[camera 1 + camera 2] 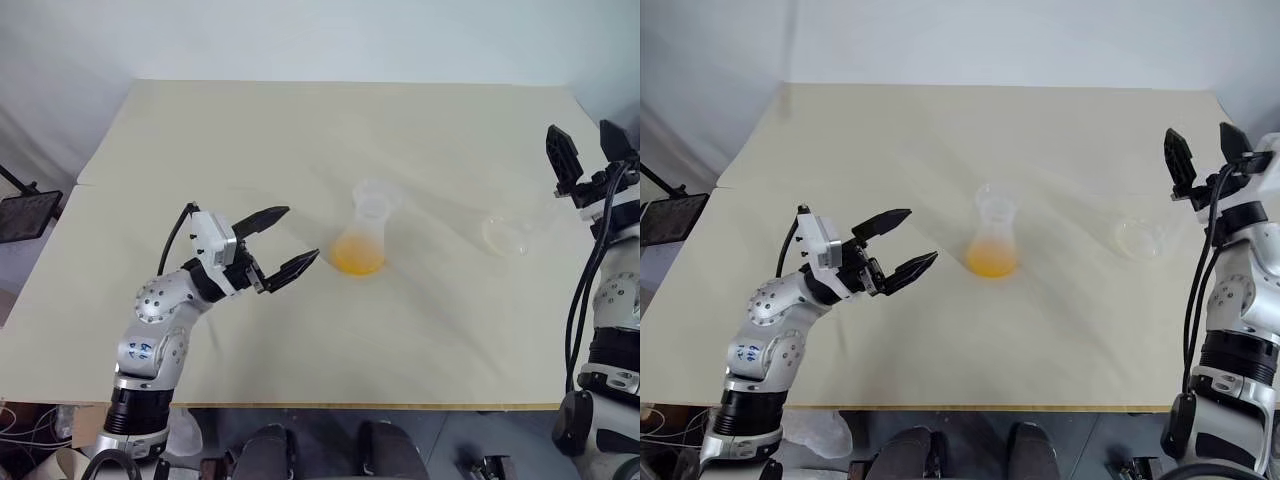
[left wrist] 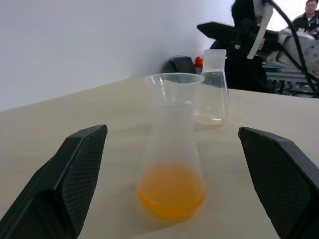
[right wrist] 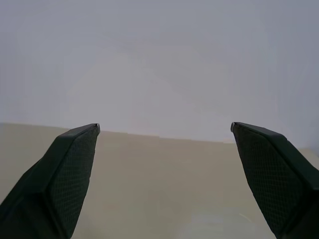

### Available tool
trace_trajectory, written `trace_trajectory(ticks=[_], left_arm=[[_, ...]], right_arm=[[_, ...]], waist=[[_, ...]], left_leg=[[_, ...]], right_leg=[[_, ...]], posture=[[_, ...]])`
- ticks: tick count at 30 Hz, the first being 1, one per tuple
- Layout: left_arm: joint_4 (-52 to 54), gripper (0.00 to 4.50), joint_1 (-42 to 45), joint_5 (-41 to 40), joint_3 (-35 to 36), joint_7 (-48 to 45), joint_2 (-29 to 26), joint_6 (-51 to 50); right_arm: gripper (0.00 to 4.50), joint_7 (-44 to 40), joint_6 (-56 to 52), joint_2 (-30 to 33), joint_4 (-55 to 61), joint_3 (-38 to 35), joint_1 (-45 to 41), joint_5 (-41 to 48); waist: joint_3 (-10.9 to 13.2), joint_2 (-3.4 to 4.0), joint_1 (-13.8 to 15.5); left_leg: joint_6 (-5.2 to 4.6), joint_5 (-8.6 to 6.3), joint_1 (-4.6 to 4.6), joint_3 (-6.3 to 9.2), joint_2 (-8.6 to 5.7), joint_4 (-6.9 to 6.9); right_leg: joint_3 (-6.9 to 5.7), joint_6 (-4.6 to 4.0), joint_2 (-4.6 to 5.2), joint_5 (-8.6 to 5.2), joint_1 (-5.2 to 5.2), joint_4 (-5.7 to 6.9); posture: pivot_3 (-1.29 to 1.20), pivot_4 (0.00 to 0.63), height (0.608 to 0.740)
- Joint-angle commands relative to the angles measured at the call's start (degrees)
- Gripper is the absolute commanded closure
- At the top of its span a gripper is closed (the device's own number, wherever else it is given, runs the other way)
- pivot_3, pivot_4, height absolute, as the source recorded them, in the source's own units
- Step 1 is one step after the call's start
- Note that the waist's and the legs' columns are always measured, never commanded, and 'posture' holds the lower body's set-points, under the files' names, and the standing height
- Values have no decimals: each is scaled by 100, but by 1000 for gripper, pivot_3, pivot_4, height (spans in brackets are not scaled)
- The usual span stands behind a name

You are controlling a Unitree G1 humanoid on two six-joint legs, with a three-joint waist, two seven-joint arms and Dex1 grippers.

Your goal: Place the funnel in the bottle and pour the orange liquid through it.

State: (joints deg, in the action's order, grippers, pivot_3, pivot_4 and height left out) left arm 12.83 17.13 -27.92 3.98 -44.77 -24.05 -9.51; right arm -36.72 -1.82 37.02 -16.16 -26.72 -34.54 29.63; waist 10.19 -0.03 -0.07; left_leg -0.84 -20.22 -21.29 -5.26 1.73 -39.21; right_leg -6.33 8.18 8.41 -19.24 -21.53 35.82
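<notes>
Black left tool (image 1: 283, 243) and right tool (image 1: 588, 148) gape wide, empty.

cream table (image 1: 250, 150) carries the bottle (image 1: 362, 240) and an empty flask (image 1: 506, 235).

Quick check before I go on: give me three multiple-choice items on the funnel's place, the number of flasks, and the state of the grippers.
1. Where is the funnel?
A. Seated in the bottle's neck
B. Lying on the table
C. In the right gripper

2. How many clear flask-shaped containers stand on the table?
A. One
B. Two
C. Three

3. How are the grippers?
A. Left shut on the bottle
B. Right shut on the flask
C. Both open and empty

Answers:
1 A: the funnel sits atop the bottle, which holds the orange liquid.
2 B: the bottle and the larger flask.
3 C: the left gripper and right gripper stand spread, holding nothing.
</notes>
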Motion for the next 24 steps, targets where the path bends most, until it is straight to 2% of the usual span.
trace_trajectory(ticks=[1, 4, 7, 10, 14, 18, 24], left_arm=[[269, 0, -179, -146, 172, -209, -263, -46], [320, 0, -406, -195, 303, -444, -615, -120], [271, 0, -601, -200, 501, -590, -874, -44], [253, 0, -734, -192, 642, -626, -974, -6], [183, 0, -924, 56, 842, -554, -929, 488], [125, 0, -1204, 461, 816, -397, -1085, 604], [116, 0, -1143, 520, 710, -451, -1140, 617]], right_arm=[[71, -738, -78, 238, 768, 154, 192, 296], [71, -1496, -892, 478, 1570, 303, 933, 868], [71, -2177, -874, 635, 2389, 494, 2094, 838], [71, -2548, -687, 613, 2789, 593, 2837, 758], [71, -3223, 283, 529, 2658, 759, 3597, 248], [71, -3454, 647, 497, 2330, 741, 3895, 140], [71, -3595, 1087, 490, 1950, 774, 3877, -4]], waist=[[0, 0, -4], [0, 0, 10], [1, -2, 72], [1, -1, 124], [1, -2, 133], [0, -3, 134], [1, -4, 133]], left_leg=[[0, 0, 0, 0, 0, 1], [1, 0, 0, 4, 3, 4], [0, 0, -1, 4, 5, 5], [-2, -1, -1, 3, 1, 4], [-3, -1, 7, -6, -3, 1], [0, -3, 9, -5, -9, 4], [2, -1, 12, -9, -4, 1]], right_leg=[[0, 0, 0, 0, -1, 0], [-5, 0, -4, 0, 0, 0], [-13, 0, -2, 0, 6, -4], [-5, 2, 3, 1, 6, -17], [3, 2, 1, 1, 9, -24], [1, 2, -5, 1, 8, -23], [4, 2, -7, 1, 9, -23]], posture=[[0, 150, 740], [0, 150, 740], [0, 150, 740], [0, 150, 740], [0, 150, 740], [0, 150, 740], [0, 150, 740]])
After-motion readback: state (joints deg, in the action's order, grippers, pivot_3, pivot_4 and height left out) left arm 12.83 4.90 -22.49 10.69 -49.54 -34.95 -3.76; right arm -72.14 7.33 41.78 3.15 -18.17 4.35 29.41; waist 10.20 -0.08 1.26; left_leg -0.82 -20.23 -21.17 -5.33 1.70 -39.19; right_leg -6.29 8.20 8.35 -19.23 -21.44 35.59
